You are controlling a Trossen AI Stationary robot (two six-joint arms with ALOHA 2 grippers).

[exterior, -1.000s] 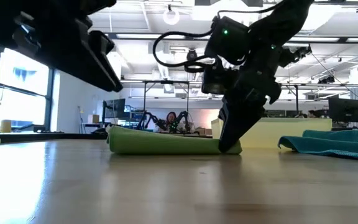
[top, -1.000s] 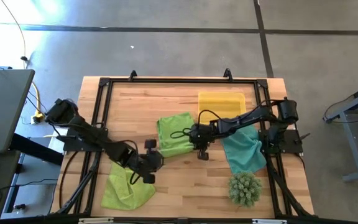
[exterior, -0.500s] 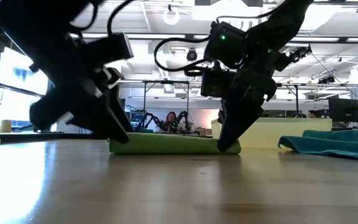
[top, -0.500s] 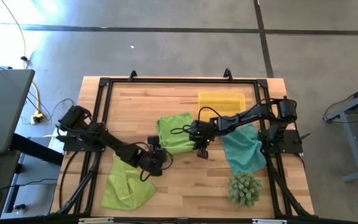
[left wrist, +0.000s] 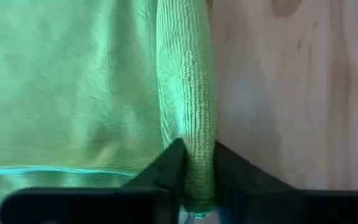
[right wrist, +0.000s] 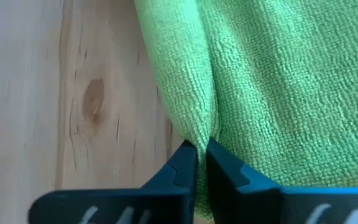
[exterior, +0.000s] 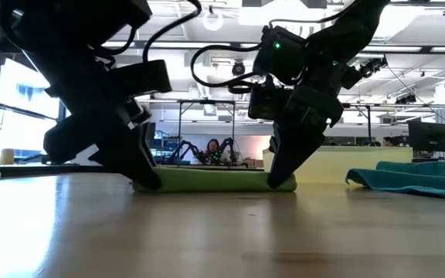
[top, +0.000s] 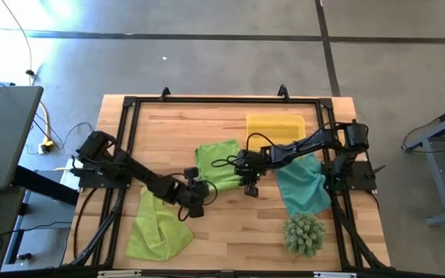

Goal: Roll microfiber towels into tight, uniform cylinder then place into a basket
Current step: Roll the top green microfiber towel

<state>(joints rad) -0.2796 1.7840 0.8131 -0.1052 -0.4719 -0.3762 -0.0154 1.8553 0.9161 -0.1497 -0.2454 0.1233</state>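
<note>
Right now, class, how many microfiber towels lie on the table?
3: one lime-green towel mid-table pinched by both grippers, another lime-green towel at the near left, and a teal towel beside the yellow basket.

No legible text or labels, seemingly.

Green towel [top: 217, 164] mid-worktop [top: 168, 127]: left claw [top: 194, 195] at its near-left corner, right claw [top: 249, 184] at its near-right corner. Yellow basket [top: 275, 126] beyond-right of it, teal towel [top: 304, 187] right.
</note>
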